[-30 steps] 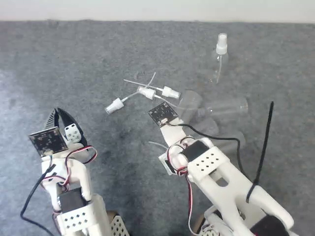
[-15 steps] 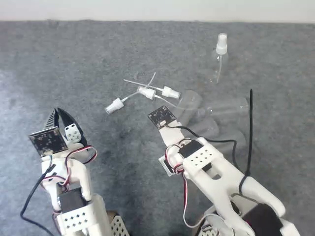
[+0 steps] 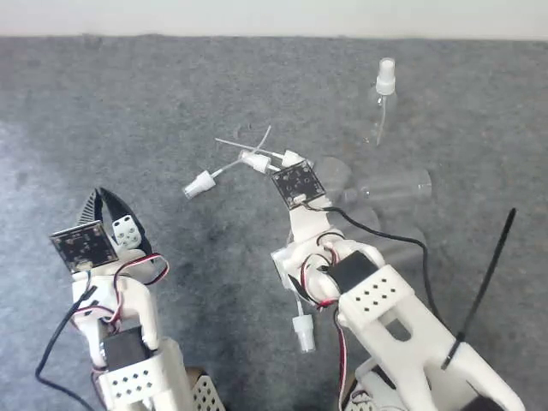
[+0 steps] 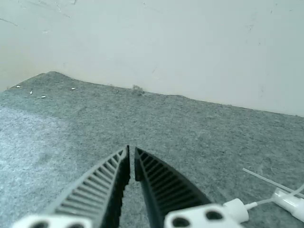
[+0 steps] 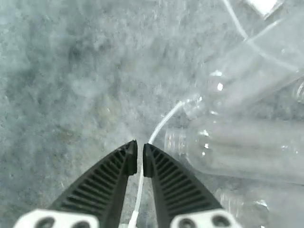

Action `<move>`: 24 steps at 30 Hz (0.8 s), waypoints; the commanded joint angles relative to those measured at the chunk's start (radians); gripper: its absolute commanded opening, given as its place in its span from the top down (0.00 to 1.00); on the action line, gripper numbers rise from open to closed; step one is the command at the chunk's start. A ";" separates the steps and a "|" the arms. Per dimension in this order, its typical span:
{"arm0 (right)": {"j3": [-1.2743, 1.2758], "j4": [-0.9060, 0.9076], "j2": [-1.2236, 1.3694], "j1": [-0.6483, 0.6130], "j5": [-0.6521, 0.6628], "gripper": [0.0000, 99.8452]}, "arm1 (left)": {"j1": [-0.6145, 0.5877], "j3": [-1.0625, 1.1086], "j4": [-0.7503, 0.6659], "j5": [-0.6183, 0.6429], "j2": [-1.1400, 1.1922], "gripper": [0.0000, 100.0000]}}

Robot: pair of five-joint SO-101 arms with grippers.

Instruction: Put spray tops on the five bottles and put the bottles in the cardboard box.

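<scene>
Several clear bottles (image 3: 396, 184) lie without tops in a cluster on the grey felt, and one capped bottle (image 3: 383, 103) stands upright behind them. Three loose spray tops (image 3: 199, 184) (image 3: 255, 161) (image 3: 291, 157) lie left of the cluster. My right gripper (image 5: 139, 148) hovers at the bottles' (image 5: 247, 152) open necks, shut above the thin tube (image 5: 164, 124) of a spray top whose white head (image 3: 302, 330) shows under the right arm. My left gripper (image 4: 131, 154) is shut and holds nothing, low at the near left (image 3: 107, 205), with a spray top (image 4: 235, 209) off to its side.
Grey felt (image 3: 128, 111) covers the whole table up to a pale wall at the back. Open felt stretches across the left and far side. The right arm's black cable (image 3: 484, 282) arcs over the near right.
The right arm has swung forward toward the bottles, and a spray top's head now shows beneath it. The left arm has not moved.
</scene>
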 commanded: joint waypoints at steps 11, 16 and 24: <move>-0.061 0.163 -0.044 -0.071 -0.012 0.84 | -0.002 -0.012 0.003 -0.009 -0.015 0.99; -0.034 0.111 -0.007 -0.102 -0.012 0.90 | -0.002 -0.012 0.003 -0.034 -0.015 0.99; -0.028 0.015 0.251 -0.099 -0.012 0.90 | -0.002 -0.012 0.005 -0.034 -0.014 0.99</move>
